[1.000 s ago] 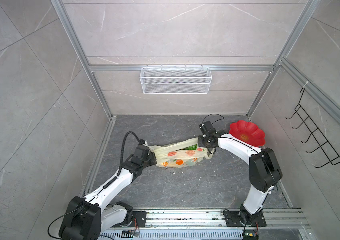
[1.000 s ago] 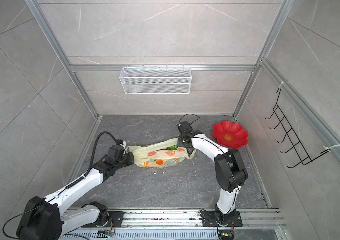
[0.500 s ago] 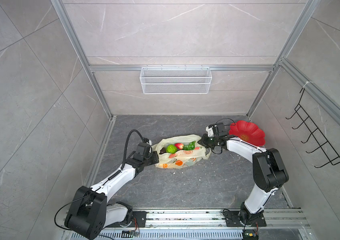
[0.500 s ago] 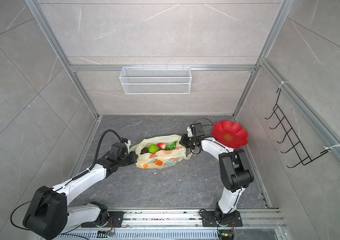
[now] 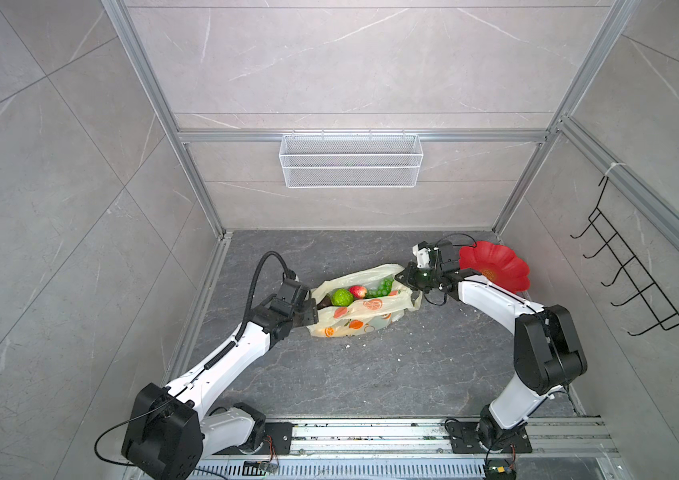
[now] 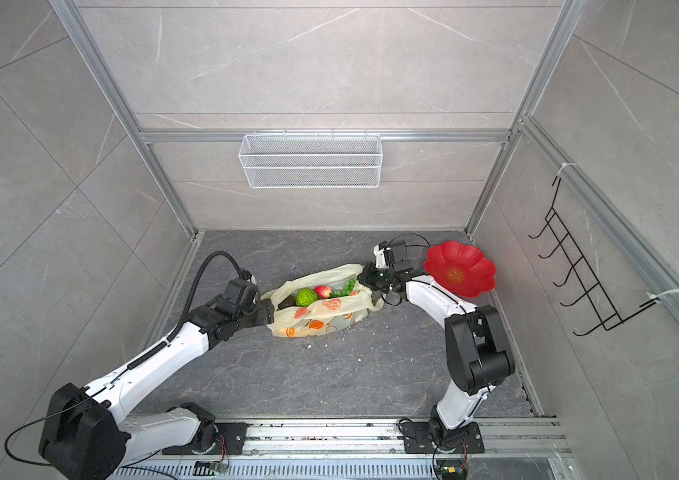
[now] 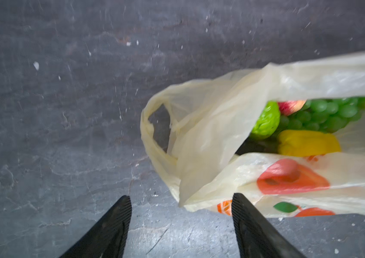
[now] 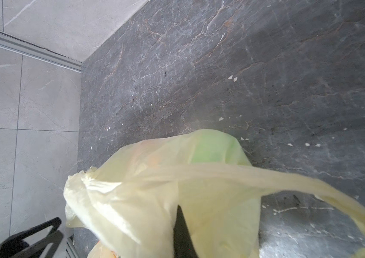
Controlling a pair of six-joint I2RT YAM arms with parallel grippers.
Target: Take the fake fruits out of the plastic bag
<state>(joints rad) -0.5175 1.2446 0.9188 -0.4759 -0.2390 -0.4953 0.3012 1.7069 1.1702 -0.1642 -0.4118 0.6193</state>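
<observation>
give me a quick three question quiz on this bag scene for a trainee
1. True or false: the left gripper grips the plastic bag.
2. Which fruit shows in the bag's mouth? A green grapes, B pineapple, C watermelon.
3. Which gripper pinches the bag?
Key: 1 false, its jaws stand open; 2 A; 3 the right gripper.

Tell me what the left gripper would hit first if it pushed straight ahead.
Probably the plastic bag: its loose near edge lies just ahead of the open left gripper, slightly to one side.
</observation>
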